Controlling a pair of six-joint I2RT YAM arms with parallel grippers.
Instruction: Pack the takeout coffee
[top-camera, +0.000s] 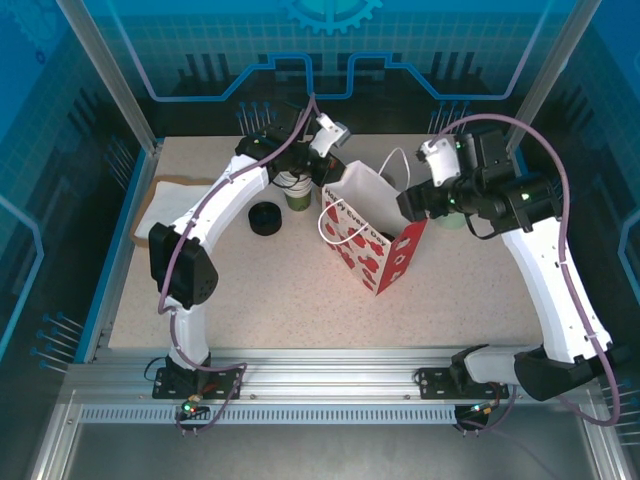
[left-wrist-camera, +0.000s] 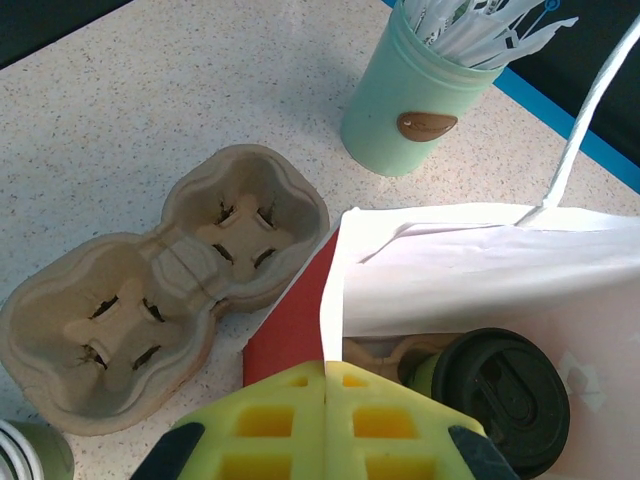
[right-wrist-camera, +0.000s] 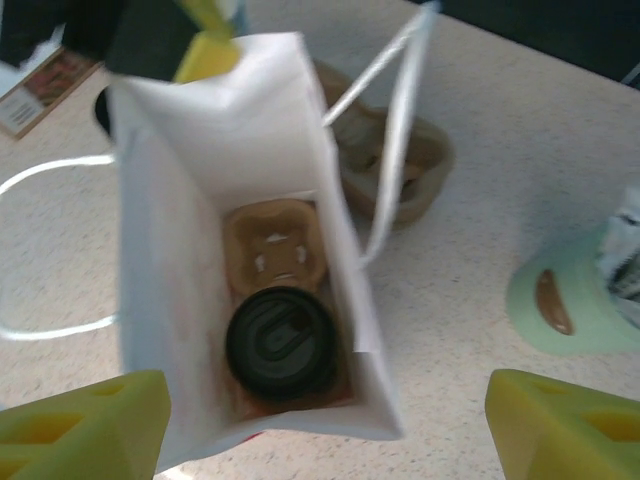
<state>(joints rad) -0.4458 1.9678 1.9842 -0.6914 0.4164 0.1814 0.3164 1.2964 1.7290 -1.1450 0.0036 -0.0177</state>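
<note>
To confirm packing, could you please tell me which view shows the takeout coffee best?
The right wrist view: it looks straight down into the bag onto the takeout coffee, seen whole from above. The left wrist view catches its lid obliquely over the bag's rim; the top external view gives the bag's outside.

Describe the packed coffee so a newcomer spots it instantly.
Find the white paper bag with red hearts mid-table. Inside, in a brown pulp carrier, sits the green paper cup with a round black lid. Green cups outside the bag are lidless.
</note>
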